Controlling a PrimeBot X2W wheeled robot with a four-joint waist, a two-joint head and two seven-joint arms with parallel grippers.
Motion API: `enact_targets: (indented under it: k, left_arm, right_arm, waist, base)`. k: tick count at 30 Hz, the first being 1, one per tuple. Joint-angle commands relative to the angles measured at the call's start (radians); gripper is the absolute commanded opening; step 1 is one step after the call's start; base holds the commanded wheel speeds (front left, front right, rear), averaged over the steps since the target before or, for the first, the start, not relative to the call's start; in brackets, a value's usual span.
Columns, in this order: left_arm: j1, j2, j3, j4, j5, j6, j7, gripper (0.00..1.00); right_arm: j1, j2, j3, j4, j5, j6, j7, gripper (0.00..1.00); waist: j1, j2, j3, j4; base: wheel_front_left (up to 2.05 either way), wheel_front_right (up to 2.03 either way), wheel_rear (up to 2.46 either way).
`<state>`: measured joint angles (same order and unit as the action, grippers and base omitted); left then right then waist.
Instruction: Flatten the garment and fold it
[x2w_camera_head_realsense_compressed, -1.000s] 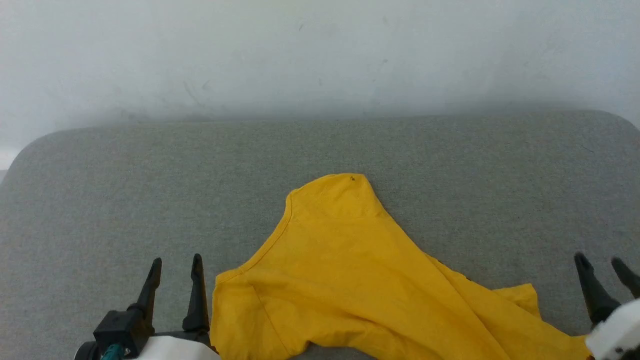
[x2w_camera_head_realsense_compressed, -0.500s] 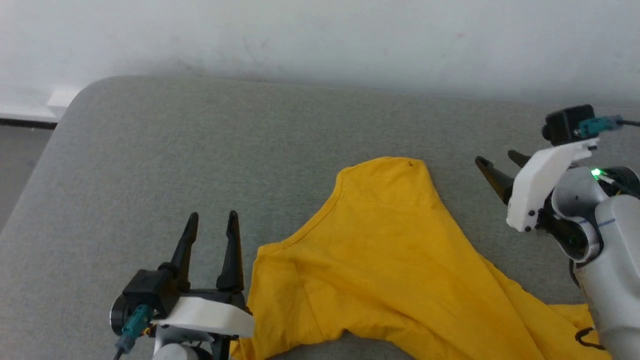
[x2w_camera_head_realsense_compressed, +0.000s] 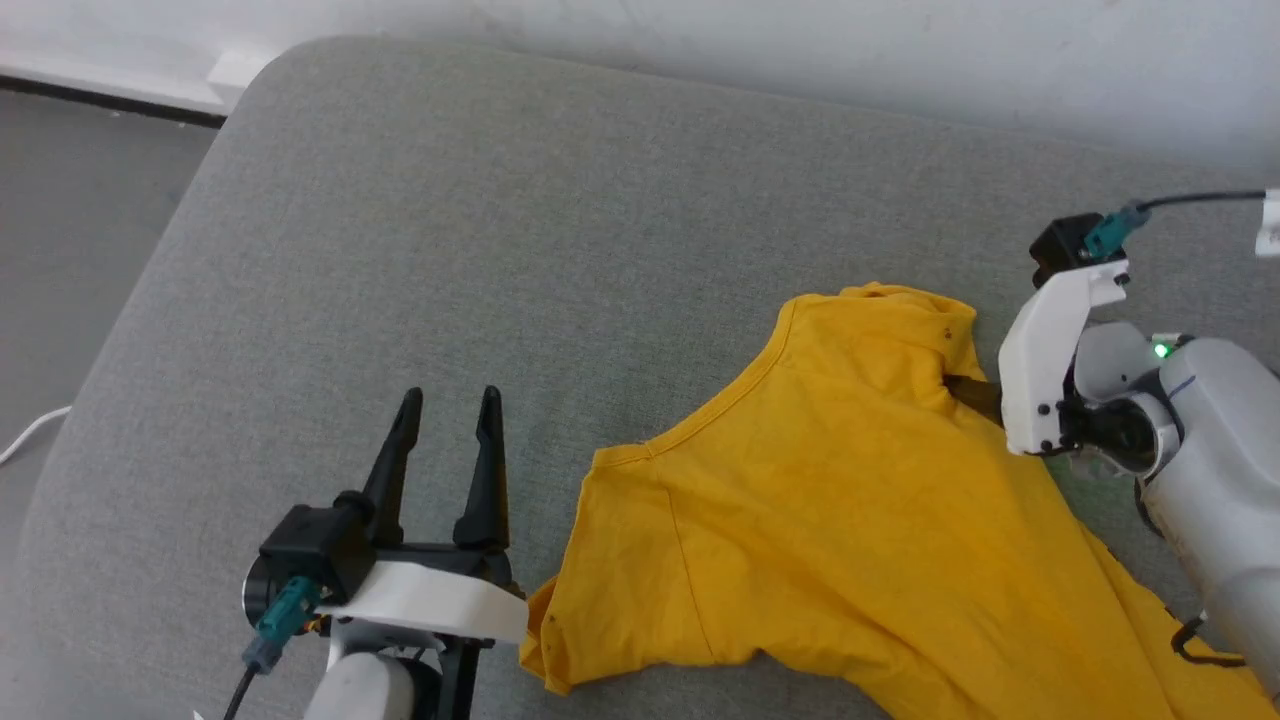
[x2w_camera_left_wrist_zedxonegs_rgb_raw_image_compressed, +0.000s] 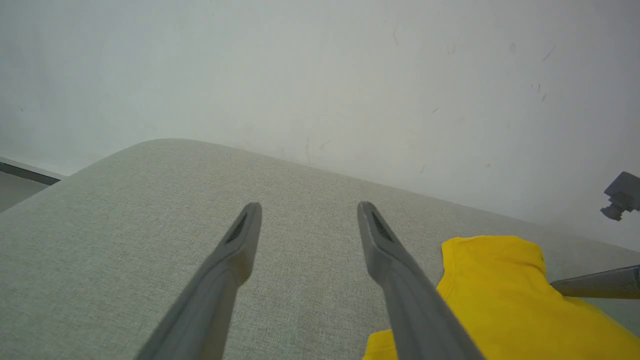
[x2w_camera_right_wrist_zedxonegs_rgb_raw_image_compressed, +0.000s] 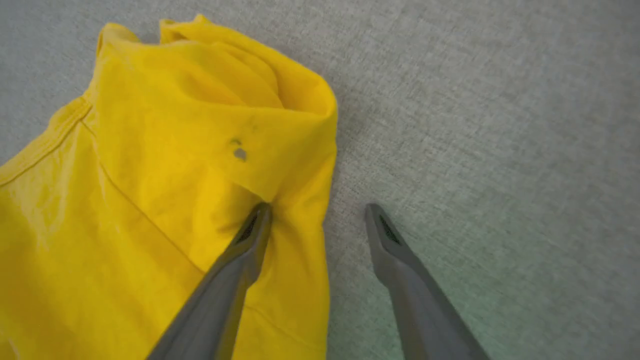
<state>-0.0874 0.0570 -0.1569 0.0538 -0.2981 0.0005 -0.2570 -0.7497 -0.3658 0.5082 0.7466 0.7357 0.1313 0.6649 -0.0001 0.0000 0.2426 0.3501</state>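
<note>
Both left gripper (x2w_camera_head_realsense_compressed: 451, 392) and right gripper (x2w_camera_right_wrist_zedxonegs_rgb_raw_image_compressed: 318, 207) fingers are held wide, empty; limp, light garment (x2w_camera_head_realsense_compressed: 850, 520) best pinched at 1 o'clock edge.

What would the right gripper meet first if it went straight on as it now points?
Probably the garment: one finger of the right gripper touches its bunched edge; the other faces bare cushion.

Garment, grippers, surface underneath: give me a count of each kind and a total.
Yellow garment: 1
Grippers: 2 (left gripper, right gripper)
Grey padded surface: 1
Total: 4
</note>
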Motion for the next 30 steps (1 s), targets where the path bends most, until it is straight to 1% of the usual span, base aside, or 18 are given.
enact_targets:
  k: [1, 2, 3, 5, 9, 11, 13, 15, 17, 21, 24, 26, 27, 28, 29, 30]
  left_arm:
    - [-0.010, -0.004, 0.006, 0.004, 0.004, -0.006, -0.005, 1.00]
    - [-0.008, -0.005, 0.010, 0.006, 0.005, -0.005, -0.005, 1.00]
    - [-0.004, -0.005, 0.015, 0.008, 0.006, -0.005, -0.005, 1.00]
    - [0.002, -0.005, 0.023, 0.011, 0.010, -0.005, -0.005, 1.00]
    - [0.012, -0.006, 0.037, 0.014, 0.021, -0.012, -0.005, 1.00]
    - [0.016, -0.006, 0.043, 0.015, 0.027, -0.014, -0.005, 1.00]
    - [0.025, -0.006, 0.050, 0.016, 0.032, -0.015, -0.005, 1.00]
    - [0.038, -0.006, 0.057, 0.017, 0.038, -0.015, -0.005, 1.00]
    - [0.051, -0.006, 0.063, 0.016, 0.042, -0.015, -0.005, 1.00]
    - [0.073, -0.006, 0.077, 0.012, 0.046, -0.013, -0.005, 1.00]
    - [0.082, -0.007, 0.084, 0.013, 0.046, -0.013, -0.005, 1.00]
    - [0.085, -0.007, 0.088, 0.015, 0.047, -0.013, -0.005, 1.00]
    - [0.085, -0.007, 0.089, 0.017, 0.047, -0.013, -0.005, 1.00]
    - [0.087, -0.007, 0.090, 0.021, 0.048, -0.012, -0.005, 1.00]
    - [0.087, -0.007, 0.091, 0.024, 0.048, -0.012, -0.005, 1.00]
    - [0.088, -0.007, 0.091, 0.029, 0.048, -0.011, -0.005, 1.00]
  right_arm:
    - [0.018, 0.009, 0.029, 0.018, 0.014, -0.001, 0.024, 0.47]
    - [0.018, 0.006, 0.046, 0.017, 0.027, -0.001, 0.032, 0.25]
    - [0.015, 0.003, 0.061, 0.008, 0.037, -0.001, 0.027, 0.00]
    - [0.002, -0.012, 0.096, -0.024, 0.041, -0.001, -0.014, 0.00]
    - [-0.029, -0.056, 0.144, -0.086, 0.013, -0.001, -0.176, 0.00]
    - [-0.040, -0.080, 0.132, -0.105, -0.003, -0.001, -0.268, 0.00]
    - [-0.033, -0.108, 0.108, -0.125, -0.017, -0.001, -0.337, 0.00]
    - [-0.004, -0.139, 0.062, -0.147, -0.029, -0.001, -0.385, 0.00]
    - [0.051, -0.178, 0.002, -0.171, -0.049, -0.001, -0.407, 0.00]
    - [0.233, -0.222, -0.170, -0.211, -0.079, -0.001, -0.415, 0.00]
    - [0.407, -0.200, -0.316, -0.236, -0.101, -0.001, -0.392, 0.00]
    - [0.512, -0.165, -0.409, -0.249, -0.132, -0.001, -0.378, 0.01]
    - [0.558, -0.140, -0.452, -0.259, -0.148, -0.001, -0.372, 0.05]
    - [0.597, -0.109, -0.492, -0.272, -0.160, -0.001, -0.369, 0.21]
    - [0.632, -0.078, -0.527, -0.287, -0.175, -0.001, -0.366, 0.62]
    - [0.662, -0.050, -0.555, -0.306, -0.191, -0.001, -0.365, 1.00]
  waist:
    - [0.0001, 0.0000, 0.009, 0.005]
    - [0.0001, 0.0000, 0.003, -0.002]
    - [0.0001, 0.0000, -0.002, -0.010]
    - [0.0001, 0.0000, -0.013, -0.030]
    - [0.0001, 0.0000, -0.042, -0.078]
    - [0.0001, 0.0000, -0.060, -0.102]
    - [0.0001, 0.0000, -0.081, -0.127]
    - [0.0001, 0.0000, -0.100, -0.154]
    - [0.0001, 0.0000, -0.112, -0.179]
    - [0.0001, 0.0000, -0.121, -0.226]
    - [0.0001, 0.0000, -0.119, -0.252]
    - [0.0001, 0.0000, -0.115, -0.263]
    - [0.0001, 0.0000, -0.114, -0.267]
    - [0.0001, 0.0000, -0.114, -0.271]
    - [0.0001, 0.0000, -0.115, -0.273]
    - [0.0001, 0.0000, -0.116, -0.273]
  base:
    - [0.00, 0.00, 0.00]
    - [0.00, 0.00, 0.00]
    - [0.00, 0.00, 0.00]
    - [0.00, 0.00, 0.00]
    - [0.00, 0.00, 0.00]
    - [0.00, 0.00, 0.00]
    - [0.00, 0.00, 0.00]
    - [0.00, 0.00, 0.00]
    - [0.00, 0.00, 0.00]
    - [0.00, 0.00, 0.00]
    - [0.00, 0.00, 0.00]
    - [0.00, 0.00, 0.00]
    - [0.00, 0.00, 0.00]
    - [0.00, 0.00, 0.00]
    - [0.00, 0.00, 0.00]
    - [0.00, 0.00, 0.00]
